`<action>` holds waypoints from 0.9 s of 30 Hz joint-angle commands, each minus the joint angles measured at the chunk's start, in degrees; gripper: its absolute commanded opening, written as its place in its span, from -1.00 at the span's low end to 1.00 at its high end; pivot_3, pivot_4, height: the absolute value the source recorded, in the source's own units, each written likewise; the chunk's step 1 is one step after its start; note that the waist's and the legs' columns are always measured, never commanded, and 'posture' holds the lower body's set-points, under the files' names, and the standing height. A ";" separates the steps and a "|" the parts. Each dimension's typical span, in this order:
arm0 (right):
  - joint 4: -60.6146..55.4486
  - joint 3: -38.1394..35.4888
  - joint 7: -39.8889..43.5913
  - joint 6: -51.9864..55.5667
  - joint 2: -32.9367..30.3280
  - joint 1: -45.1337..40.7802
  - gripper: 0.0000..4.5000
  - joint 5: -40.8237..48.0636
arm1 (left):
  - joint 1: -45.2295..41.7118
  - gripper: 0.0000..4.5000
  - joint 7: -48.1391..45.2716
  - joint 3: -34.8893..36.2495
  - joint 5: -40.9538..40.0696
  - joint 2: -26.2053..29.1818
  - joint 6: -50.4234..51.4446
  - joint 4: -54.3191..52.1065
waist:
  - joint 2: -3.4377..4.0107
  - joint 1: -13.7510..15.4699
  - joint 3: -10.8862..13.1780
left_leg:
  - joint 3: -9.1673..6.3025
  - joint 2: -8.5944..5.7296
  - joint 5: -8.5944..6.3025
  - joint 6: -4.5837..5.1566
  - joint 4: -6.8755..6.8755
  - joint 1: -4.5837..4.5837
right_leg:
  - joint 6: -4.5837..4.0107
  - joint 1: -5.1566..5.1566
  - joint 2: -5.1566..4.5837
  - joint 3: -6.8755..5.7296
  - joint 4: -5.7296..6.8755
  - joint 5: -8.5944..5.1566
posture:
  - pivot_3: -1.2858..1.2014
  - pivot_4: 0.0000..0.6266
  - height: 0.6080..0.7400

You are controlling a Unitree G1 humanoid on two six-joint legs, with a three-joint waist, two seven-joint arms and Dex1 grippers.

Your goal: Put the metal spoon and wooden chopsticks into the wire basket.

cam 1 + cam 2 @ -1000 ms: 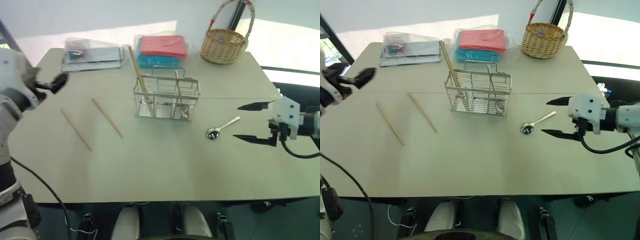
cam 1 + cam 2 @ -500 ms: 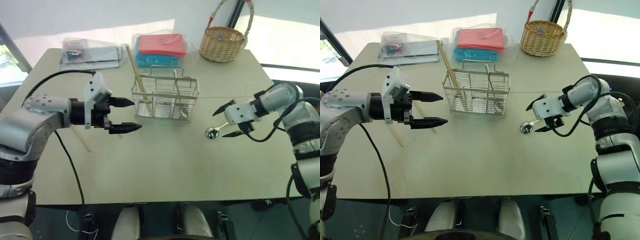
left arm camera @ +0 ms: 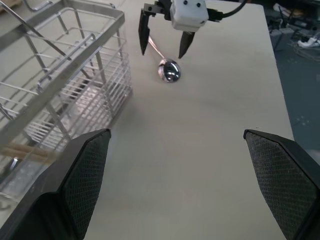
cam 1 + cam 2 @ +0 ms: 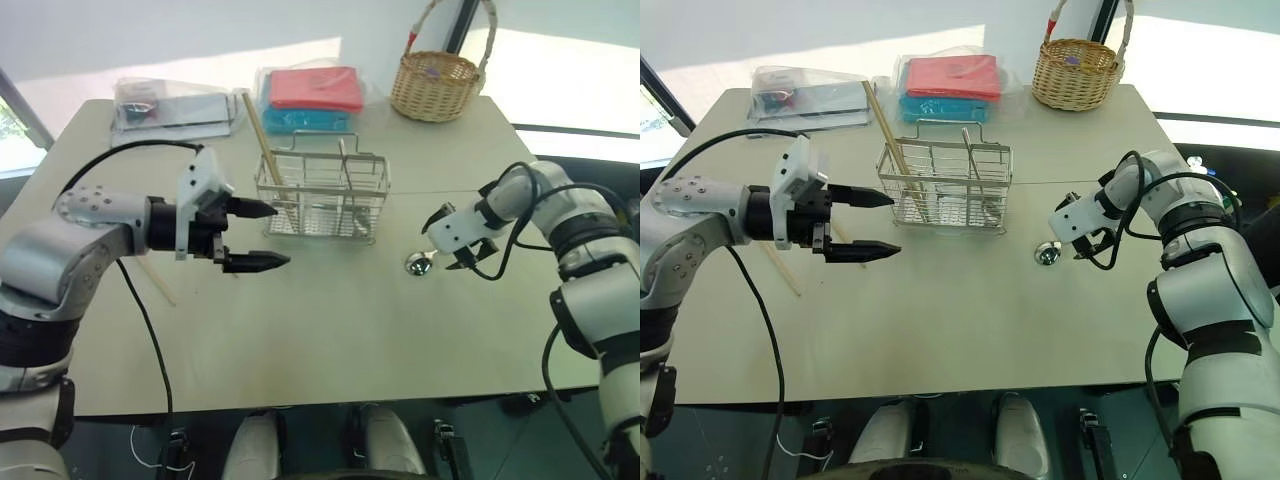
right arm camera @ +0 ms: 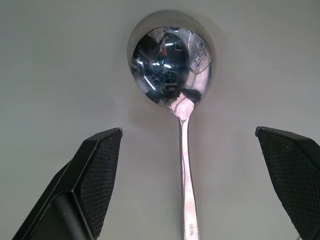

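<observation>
right pincer (image 4: 452,243) released, straddling spoon (image 5: 178,95) handle | spoon flat on table (image 4: 350,330), at basket's (image 4: 322,196) 4 o'clock | left pincer (image 4: 260,235) released, at basket's 9 o'clock | chopstick (image 4: 262,140) in basket

We see the metal spoon (image 5: 172,70) with its handle cut off by the right wrist view's edge. On the table, the loose wooden chopsticks (image 4: 780,270) lie mostly hidden behind the left gripper (image 4: 875,222) and its arm.
</observation>
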 commanded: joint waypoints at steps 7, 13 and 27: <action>1.82 -0.93 -2.36 -0.85 2.03 -0.21 0.12 -0.65 | -0.99 1.00 0.69 2.16 -1.18 1.02 1.06 -2.22 | -0.09 -0.27 -0.05 | -0.02 0.00 -0.07 0.11 0.02 0.19 | 0.00 0.17 0.01 0.01 0.00 0.00 | 0.03 -0.52 0.44; 1.94 -2.06 -0.56 -1.01 2.25 0.54 -0.99 0.57 | -2.20 1.00 1.14 2.57 -1.58 0.95 1.53 -1.84 | -0.03 -0.25 -0.02 | 0.00 0.01 -0.07 0.12 -0.02 0.28 | 0.00 0.20 0.02 0.05 0.05 0.00 | 0.03 -0.52 0.44; -8.29 -12.29 6.90 -2.44 -1.76 3.11 -0.99 15.79 | -3.55 1.00 2.53 3.37 -0.74 -0.17 -0.49 0.39 | 0.10 0.02 0.07 | 0.00 0.00 0.01 -0.01 -0.05 0.27 | 0.00 0.21 0.02 0.05 0.03 0.00 | 0.03 -0.52 0.44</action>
